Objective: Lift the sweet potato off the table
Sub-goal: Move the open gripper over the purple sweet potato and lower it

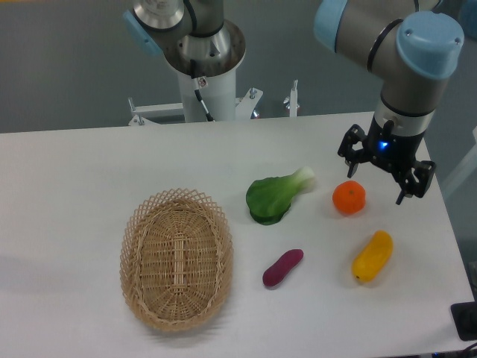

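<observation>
The sweet potato, a small purple-magenta tuber, lies on the white table toward the front, right of the basket. My gripper hangs above the table at the right, well behind and to the right of the sweet potato. It stands open, its dark fingers spread beside the orange fruit, with nothing between them.
A round orange fruit sits just below the gripper. A yellow-orange oblong vegetable lies right of the sweet potato. A green leafy vegetable lies behind it. An oval wicker basket stands at the left.
</observation>
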Motion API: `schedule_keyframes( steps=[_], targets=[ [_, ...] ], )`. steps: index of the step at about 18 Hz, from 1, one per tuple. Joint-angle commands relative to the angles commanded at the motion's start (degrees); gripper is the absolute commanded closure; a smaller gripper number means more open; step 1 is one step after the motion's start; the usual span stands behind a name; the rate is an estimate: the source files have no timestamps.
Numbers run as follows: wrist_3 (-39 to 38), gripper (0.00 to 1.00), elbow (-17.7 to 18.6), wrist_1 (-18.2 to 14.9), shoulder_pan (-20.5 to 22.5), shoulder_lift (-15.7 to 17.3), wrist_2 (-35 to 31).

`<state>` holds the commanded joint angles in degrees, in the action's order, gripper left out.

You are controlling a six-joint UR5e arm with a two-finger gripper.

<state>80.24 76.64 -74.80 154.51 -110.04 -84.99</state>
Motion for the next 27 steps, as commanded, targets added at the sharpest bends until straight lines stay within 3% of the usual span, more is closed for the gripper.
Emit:
schedule_keyframes(
  steps=[8, 16, 20, 27],
  targets=[
    [-1.9, 0.00, 2.1, 0.4, -1.6, -0.2, 0.3],
    [-13.2, 0.00, 9.1, 12.6, -7.7, -3.5, -0.1],
    [-13.0, 0.00, 13.1, 16.6, -9.3, -5.7, 0.0],
    [-13.9, 0.00, 16.7, 25.4, -12.6, -10.8, -0.6]
  ],
)
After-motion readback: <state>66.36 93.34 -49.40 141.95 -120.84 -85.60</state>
